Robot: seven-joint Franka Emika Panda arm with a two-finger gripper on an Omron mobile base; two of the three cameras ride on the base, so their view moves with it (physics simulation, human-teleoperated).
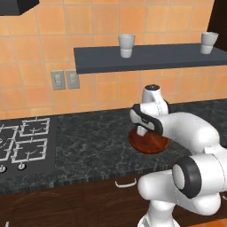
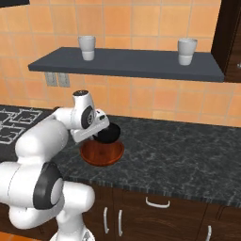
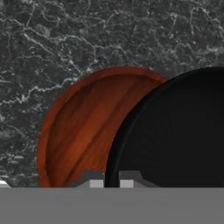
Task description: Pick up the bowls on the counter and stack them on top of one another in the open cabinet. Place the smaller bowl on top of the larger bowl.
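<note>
The larger bowl (image 2: 100,154), wide and reddish-brown, sits on the speckled counter (image 2: 188,150). The arm hides part of it in the left base view (image 1: 149,142), and it lies below the fingers in the hand view (image 3: 83,131). My gripper (image 3: 110,183) is shut on the rim of the smaller bowl (image 3: 175,135), which is black. It holds that bowl close over the right part of the larger bowl (image 2: 109,133). The gripper (image 2: 98,135) hangs low over the counter, well below the open cabinet (image 2: 127,63), a grey shelf slab (image 1: 150,60).
Two white cups stand on the shelf, one toward its left (image 2: 87,47) and one toward its right (image 2: 187,51). A stove top (image 1: 26,139) lies on the counter to the left. Dark wooden cabinet doors (image 2: 155,212) with pale handles run below the counter edge.
</note>
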